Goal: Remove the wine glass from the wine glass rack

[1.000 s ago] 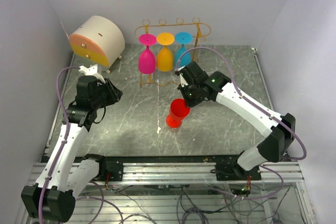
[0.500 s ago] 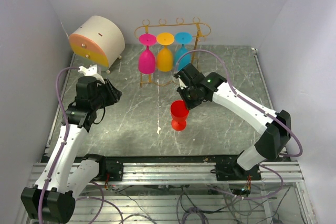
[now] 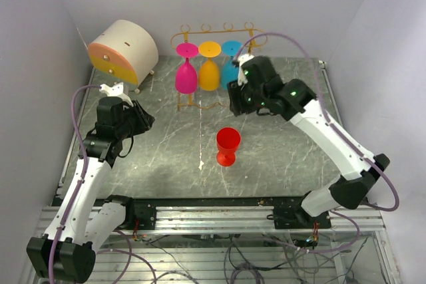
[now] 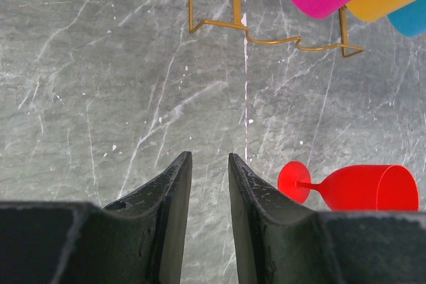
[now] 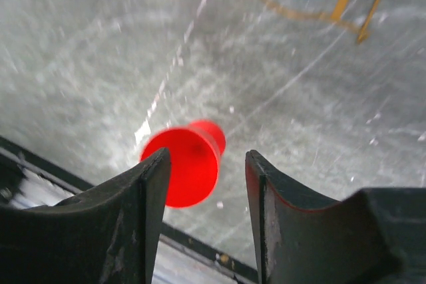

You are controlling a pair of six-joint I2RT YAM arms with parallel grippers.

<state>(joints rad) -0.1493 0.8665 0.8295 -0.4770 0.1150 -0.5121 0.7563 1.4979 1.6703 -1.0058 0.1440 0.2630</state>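
Observation:
The golden wire wine glass rack [image 3: 197, 32] stands at the back of the table. A pink glass [image 3: 186, 74], an orange glass [image 3: 209, 71] and a blue glass [image 3: 231, 51] hang from it, bowls down. A red wine glass [image 3: 227, 145] stands upright on the table in front of the rack, free of both grippers. My right gripper [image 3: 234, 102] hovers above and behind it, open and empty; in the right wrist view the red glass [image 5: 183, 174] lies far below the gripper [image 5: 207, 154]. My left gripper [image 3: 142, 118] is at the left, open with nothing between its fingers [image 4: 174, 184].
A cream round drawer box [image 3: 123, 48] with a yellow and orange face sits at the back left. The rack's wavy lower bar [image 4: 266, 39] and the red glass [image 4: 353, 187] show ahead of the left gripper. Walls close in on three sides.
My right gripper has opened and let go of the red glass, which now stands upright on the table. The right arm rose and drew back toward the rack. The left arm stayed put.

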